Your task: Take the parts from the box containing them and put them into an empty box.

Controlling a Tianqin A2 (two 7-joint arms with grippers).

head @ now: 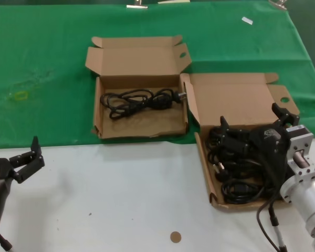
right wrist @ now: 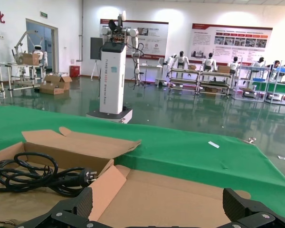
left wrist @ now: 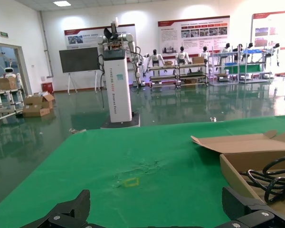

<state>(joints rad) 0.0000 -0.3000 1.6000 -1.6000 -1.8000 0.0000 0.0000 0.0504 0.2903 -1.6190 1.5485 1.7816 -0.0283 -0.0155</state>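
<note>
right gripper [head: 250, 122]: spread wide, low over the cords, gripping nothing | left gripper [head: 27, 157]: open, parked | cords [head: 236, 165]: black tangled bundles in right box [head: 241, 94]; one cord [head: 139, 101] in left box [head: 131, 60]

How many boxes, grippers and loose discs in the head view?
Cardboard boxes: 2, left box, right box
Grippers: 2, left gripper, right gripper
Brown disc on the table: 1
Total: 5

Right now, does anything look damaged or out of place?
Left box: its front rim is straight and intact. A small brown disc lies loose on the white table, away from both boxes. The cords in the right box are a tangled heap.
</note>
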